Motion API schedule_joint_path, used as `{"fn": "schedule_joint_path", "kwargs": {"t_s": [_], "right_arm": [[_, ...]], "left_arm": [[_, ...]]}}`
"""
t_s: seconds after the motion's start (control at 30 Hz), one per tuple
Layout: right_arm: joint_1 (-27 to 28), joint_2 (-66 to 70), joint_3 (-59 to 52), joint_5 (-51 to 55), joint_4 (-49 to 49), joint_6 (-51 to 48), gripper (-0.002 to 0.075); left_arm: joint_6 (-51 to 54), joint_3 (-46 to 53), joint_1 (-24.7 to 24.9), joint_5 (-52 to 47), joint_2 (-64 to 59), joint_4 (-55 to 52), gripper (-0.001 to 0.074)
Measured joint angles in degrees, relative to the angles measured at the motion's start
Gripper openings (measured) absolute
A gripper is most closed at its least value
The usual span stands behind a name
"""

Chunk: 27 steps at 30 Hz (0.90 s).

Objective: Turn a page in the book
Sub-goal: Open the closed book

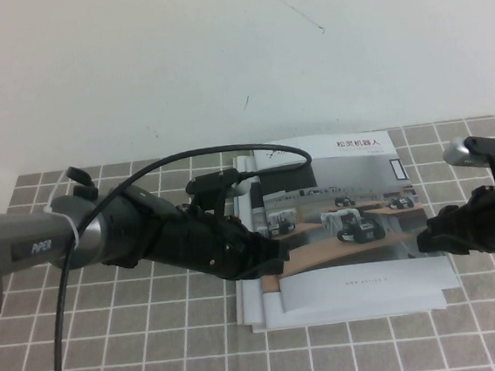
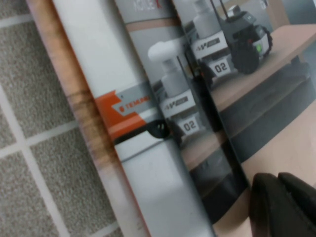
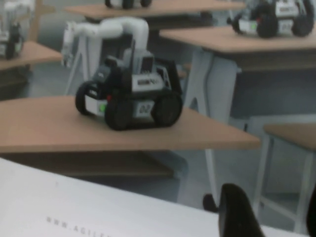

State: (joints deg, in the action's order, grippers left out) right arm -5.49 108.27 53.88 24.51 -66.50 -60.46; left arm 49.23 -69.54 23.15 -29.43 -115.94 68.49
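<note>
The book (image 1: 354, 201) lies closed on the checked cloth, its cover page (image 1: 370, 226) facing up with the photo of small robots on wooden desks. My left gripper (image 1: 277, 260) is low over the cover's left, spine-side part. In the left wrist view its fingers (image 2: 276, 202) are shut together, right at the cover photo (image 2: 222, 74), holding nothing. My right gripper (image 1: 427, 243) is at the book's right edge. In the right wrist view it is open (image 3: 271, 205), one finger (image 3: 237, 212) just above the cover (image 3: 128, 98), nothing between the jaws.
Plain white booklets (image 1: 347, 307) lie under the book and stick out at the front and left; their edges, one with an orange band (image 2: 123, 108), show in the left wrist view. A grey checked cloth (image 1: 113, 339) covers the table. A white wall (image 1: 218, 57) is behind.
</note>
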Motion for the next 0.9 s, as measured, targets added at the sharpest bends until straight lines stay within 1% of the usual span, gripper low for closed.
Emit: {"fn": "schedule_joint_path", "kwargs": {"t_s": [0.13, 0.23, 0.43, 0.9], "right_arm": [[0.0, 0.08, 0.0, -0.03, -3.87, -4.09, 0.0303], [0.0, 0.08, 0.0, -0.4, -4.62, -5.59, 0.0303], [0.0, 0.26, 0.0, -2.07, -4.62, -6.08, 0.0303], [0.0, 3.0, 0.45, -1.85, -5.39, -6.72, 0.0303]], "left_arm": [[0.0, 0.0, 0.0, -0.04, 0.0, 0.0, -0.0003], [0.0, 0.0, 0.0, -0.13, 0.0, 0.0, -0.0003], [0.0, 0.0, 0.0, -0.13, -0.12, 0.0, -0.0003], [0.0, 0.0, 0.0, -0.13, -0.12, 0.0, -0.0003]]}}
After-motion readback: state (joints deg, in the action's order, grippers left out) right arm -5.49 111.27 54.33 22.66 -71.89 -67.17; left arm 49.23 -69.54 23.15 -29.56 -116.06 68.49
